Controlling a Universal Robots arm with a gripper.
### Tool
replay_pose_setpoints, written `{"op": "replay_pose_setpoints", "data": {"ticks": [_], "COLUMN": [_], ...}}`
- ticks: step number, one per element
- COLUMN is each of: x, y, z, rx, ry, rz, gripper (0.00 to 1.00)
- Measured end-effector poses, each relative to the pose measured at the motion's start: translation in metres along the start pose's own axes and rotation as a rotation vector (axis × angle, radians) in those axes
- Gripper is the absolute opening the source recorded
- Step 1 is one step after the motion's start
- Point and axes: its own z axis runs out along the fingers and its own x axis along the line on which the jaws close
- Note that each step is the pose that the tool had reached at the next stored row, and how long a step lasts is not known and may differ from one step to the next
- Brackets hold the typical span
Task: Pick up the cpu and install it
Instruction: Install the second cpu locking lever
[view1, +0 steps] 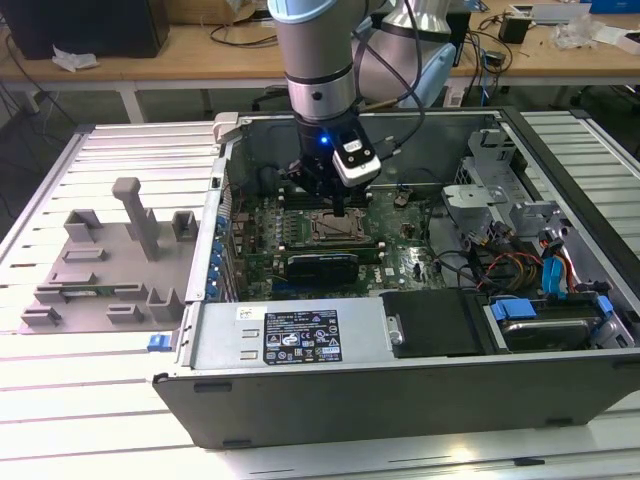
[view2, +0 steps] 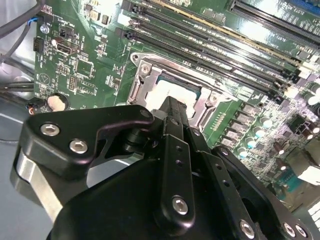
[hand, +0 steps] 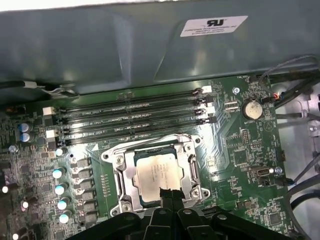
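The cpu (hand: 157, 170), a silver square chip, lies flat inside the metal-edged socket frame (hand: 125, 175) on the green motherboard (hand: 235, 150). In the second wrist view the cpu (view2: 170, 91) gleams just past my fingertips. My gripper (hand: 169, 191) hovers over the chip's near edge with its two black fingers pressed together and nothing between them. In the exterior view my gripper (view1: 340, 210) reaches straight down into the open computer case (view1: 300, 340), right above the socket (view1: 330, 228).
Memory slots (hand: 135, 117) run beside the socket, with the case wall (hand: 125, 45) behind them. A coin battery (hand: 253, 108) and cables (view1: 500, 260) lie nearby. A long black card (view1: 320, 268) sits near the socket. A grey fixture tray (view1: 100, 260) rests outside the case.
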Motion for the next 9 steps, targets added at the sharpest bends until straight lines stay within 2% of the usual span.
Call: {"op": "replay_pose_setpoints", "data": {"ticks": [9], "x": [-0.0011], "y": [-0.0168], "z": [-0.0007], "rx": [-0.0040], "ry": [0.0014], "rz": [-0.028], "gripper": [0.11]}}
